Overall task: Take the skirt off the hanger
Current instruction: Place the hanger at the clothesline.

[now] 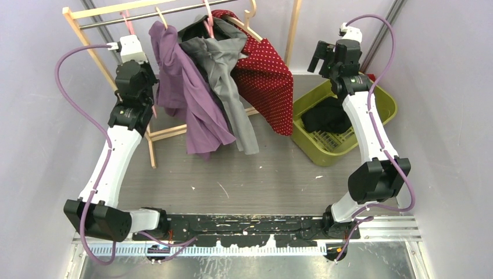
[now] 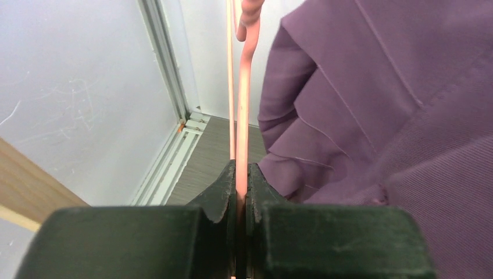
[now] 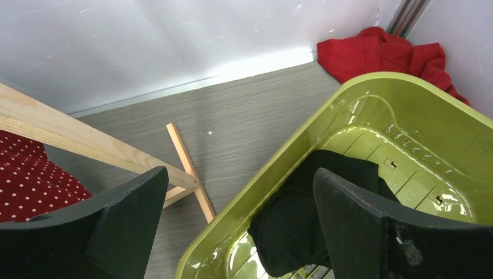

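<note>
Left gripper (image 2: 241, 192) clenched on a thin pink hanger (image 2: 243, 104) beside the purple garment (image 2: 378, 116); right gripper (image 3: 238, 177) hangs released above the green basket (image 3: 407, 93). Inside lies a black garment (image 3: 296, 221), apparently the skirt; removal looks essentially complete.

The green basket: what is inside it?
A black garment lies crumpled in the green basket, with bare ribbed floor beside it. Anything beneath the garment is covered.
</note>
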Action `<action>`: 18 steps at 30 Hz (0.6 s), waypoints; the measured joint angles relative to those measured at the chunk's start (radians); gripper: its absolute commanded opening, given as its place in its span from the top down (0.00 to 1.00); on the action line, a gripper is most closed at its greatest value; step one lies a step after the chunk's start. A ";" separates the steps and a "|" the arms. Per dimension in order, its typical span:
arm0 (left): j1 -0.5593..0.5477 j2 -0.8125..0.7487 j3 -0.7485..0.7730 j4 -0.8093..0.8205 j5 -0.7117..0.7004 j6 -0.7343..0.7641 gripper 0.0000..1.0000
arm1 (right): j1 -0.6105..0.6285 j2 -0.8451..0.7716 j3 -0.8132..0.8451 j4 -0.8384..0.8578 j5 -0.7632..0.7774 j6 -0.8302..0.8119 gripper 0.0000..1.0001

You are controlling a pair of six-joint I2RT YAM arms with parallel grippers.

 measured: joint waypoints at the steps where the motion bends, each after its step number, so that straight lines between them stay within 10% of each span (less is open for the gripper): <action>1: 0.016 0.002 0.001 0.000 -0.006 -0.013 1.00 | 0.000 0.000 -0.003 0.002 -0.002 0.001 0.00; 18: 0.129 -0.050 -0.064 0.003 -0.031 -0.081 1.00 | 0.008 0.000 -0.065 0.002 -0.029 0.023 0.00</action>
